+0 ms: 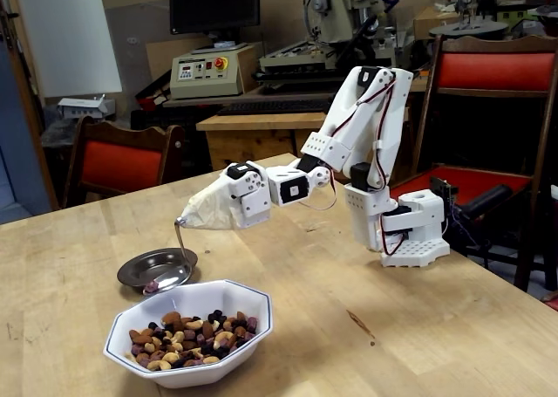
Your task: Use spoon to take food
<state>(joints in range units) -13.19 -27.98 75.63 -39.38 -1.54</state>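
Note:
The spoon [177, 264] hangs from a beige cone-like covering [207, 210] that wraps my gripper [193, 216] and hides its fingers. The thin handle runs down from the cone's tip. The spoon's shiny bowl sits low over the small dark plate [137, 270], left of and behind the white bowl. One purple piece [151, 285] lies at the spoon's left edge; I cannot tell whether it rests on the spoon or on the plate. The food [187, 336], mixed nuts and dark bits, fills the white octagonal bowl [254, 325] at the table's front.
The arm's white base [411, 233] stands on the wooden table [366, 327] at the right. Red-cushioned chairs stand behind the table at the left [118, 163] and right [493, 70]. A bench with machines and a monitor lies further back.

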